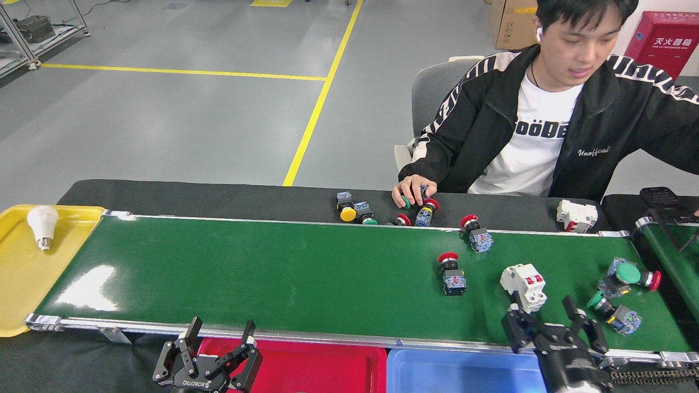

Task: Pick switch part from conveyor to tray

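Spread along the right half of the conveyor [273, 273]: a red-capped push-button switch [452, 273] mid-belt, another red-capped one [476, 233] close to the far rail, a white circuit breaker [524, 286], and green- and red-capped switches [625, 275] bunched toward the right end. Probably laid out loosely like this to arrive as separate, reachable picks. More switches [355, 210] parked on the black desk [218, 194] beyond the belt, under a person's hand [413, 190], likely as feed stock.

Red tray [327, 363] tucked just under the near rail, beside a blue bin [464, 374], apparently for a short carry off the belt; visible part bare.

Right gripper [552, 322] low at the near rail, just in front of the breaker, jaws spread wide, holding nothing. Left gripper [218, 349] at the red tray's left corner, jaws likewise parted and empty.

Off to the left, a light bulb [42, 225] in a yellow tray [22, 273].
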Controlling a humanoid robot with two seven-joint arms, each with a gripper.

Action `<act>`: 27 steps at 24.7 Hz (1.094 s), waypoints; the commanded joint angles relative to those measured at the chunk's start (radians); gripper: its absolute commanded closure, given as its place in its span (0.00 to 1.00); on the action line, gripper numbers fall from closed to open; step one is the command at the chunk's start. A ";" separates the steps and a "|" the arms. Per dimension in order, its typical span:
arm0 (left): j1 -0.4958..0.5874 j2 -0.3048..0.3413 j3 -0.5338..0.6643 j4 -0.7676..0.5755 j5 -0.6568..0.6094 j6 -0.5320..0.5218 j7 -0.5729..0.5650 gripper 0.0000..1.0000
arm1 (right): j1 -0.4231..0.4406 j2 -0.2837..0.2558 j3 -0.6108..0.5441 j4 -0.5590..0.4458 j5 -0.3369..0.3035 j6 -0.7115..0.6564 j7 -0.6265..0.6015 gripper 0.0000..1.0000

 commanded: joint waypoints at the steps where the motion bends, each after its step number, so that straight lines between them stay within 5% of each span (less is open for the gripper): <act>1: 0.004 0.007 0.007 -0.013 -0.002 -0.003 0.006 0.00 | -0.018 -0.015 0.029 0.006 -0.005 -0.001 0.004 0.53; 2: 0.006 0.007 0.009 -0.011 -0.002 -0.003 0.006 0.00 | -0.018 -0.031 0.054 0.006 -0.008 -0.024 0.004 0.75; 6: 0.012 0.013 0.006 -0.013 -0.002 -0.004 0.008 0.00 | -0.016 -0.029 0.077 0.003 -0.009 -0.050 0.012 0.92; 12: -0.006 0.015 -0.017 -0.011 -0.002 -0.010 -0.002 0.00 | 0.060 -0.037 0.077 -0.154 -0.072 -0.156 0.013 0.91; 15: -0.062 0.013 -0.071 -0.010 -0.011 -0.069 -0.023 0.00 | 0.209 -0.075 0.069 -0.296 -0.124 -0.338 0.021 0.89; 18: -0.083 0.009 -0.085 -0.007 -0.059 -0.078 -0.058 0.00 | 0.278 -0.097 0.059 -0.298 -0.149 -0.567 0.022 0.88; 20: -0.095 0.004 -0.100 -0.001 -0.074 -0.079 -0.058 0.00 | 0.320 -0.117 -0.004 -0.296 -0.170 -0.728 0.035 0.79; 21: -0.120 0.006 -0.129 0.015 -0.075 -0.079 -0.058 0.00 | 0.341 -0.117 -0.029 -0.296 -0.186 -0.786 0.045 0.64; 23: -0.174 0.009 -0.192 0.061 -0.077 -0.076 -0.060 0.00 | 0.361 -0.106 -0.059 -0.296 -0.195 -0.806 0.065 0.10; 27: -0.278 -0.011 -0.257 0.206 -0.147 -0.050 -0.060 0.00 | 0.358 -0.089 -0.069 -0.296 -0.197 -0.804 0.076 0.06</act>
